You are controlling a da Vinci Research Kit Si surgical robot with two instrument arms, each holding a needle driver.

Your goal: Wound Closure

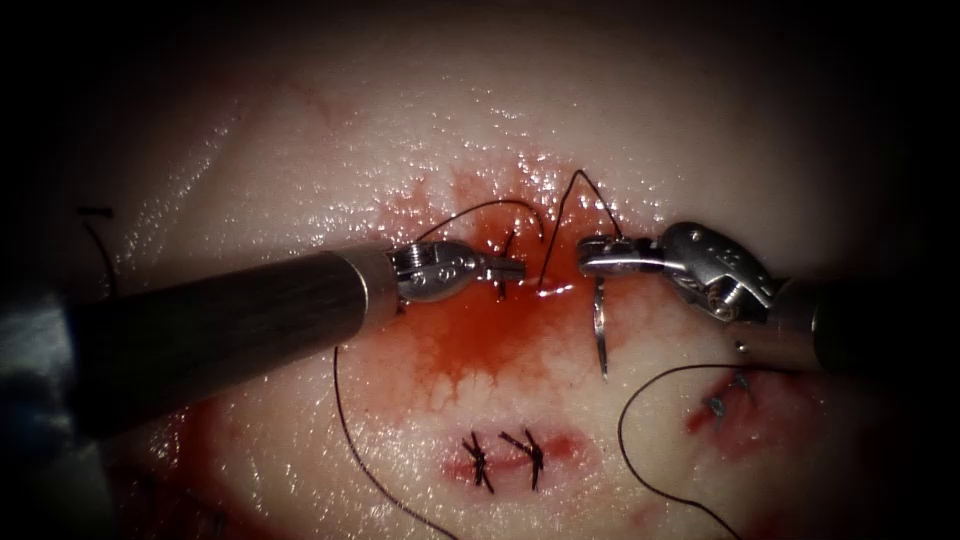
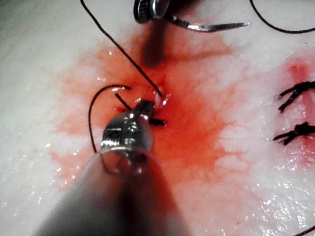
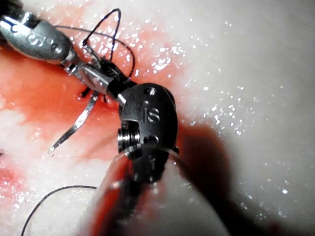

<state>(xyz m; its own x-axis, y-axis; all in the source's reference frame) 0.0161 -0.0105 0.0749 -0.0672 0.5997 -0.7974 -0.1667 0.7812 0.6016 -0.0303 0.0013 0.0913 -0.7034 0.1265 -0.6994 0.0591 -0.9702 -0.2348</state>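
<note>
Right, status as it stands:
right gripper (image 1: 585, 257): mine, clamped on the needle (image 1: 600, 330) near its blunt tail end; tips sit just right of the cut (image 1: 545, 275).
needle axis: hangs down from my jaws toward the near edge of the tissue (image 1: 300, 140), point free and clear of the surface, not in the tissue. The right wrist view shows the same, needle (image 3: 74, 125) slanting away from the gripper (image 3: 96, 78).
left gripper (image 1: 510, 268): mine too, jaws together at the cut's left lip, on or right beside a short dark thread end (image 1: 505, 262); can't tell whether it pinches thread or tissue. In the left wrist view, the tip (image 2: 147, 105) is touching the wet patch.
thread (image 1: 660, 400): loops off right of the needle; another run arcs over the cut between both tools.
key relation: needle lies right of the cut, left gripper faces it across the cut, tips near but apart.
red fluid (image 1: 470, 340): pooled around the cut.
finished stitches (image 1: 505, 455): nearer the camera, well apart.
</note>
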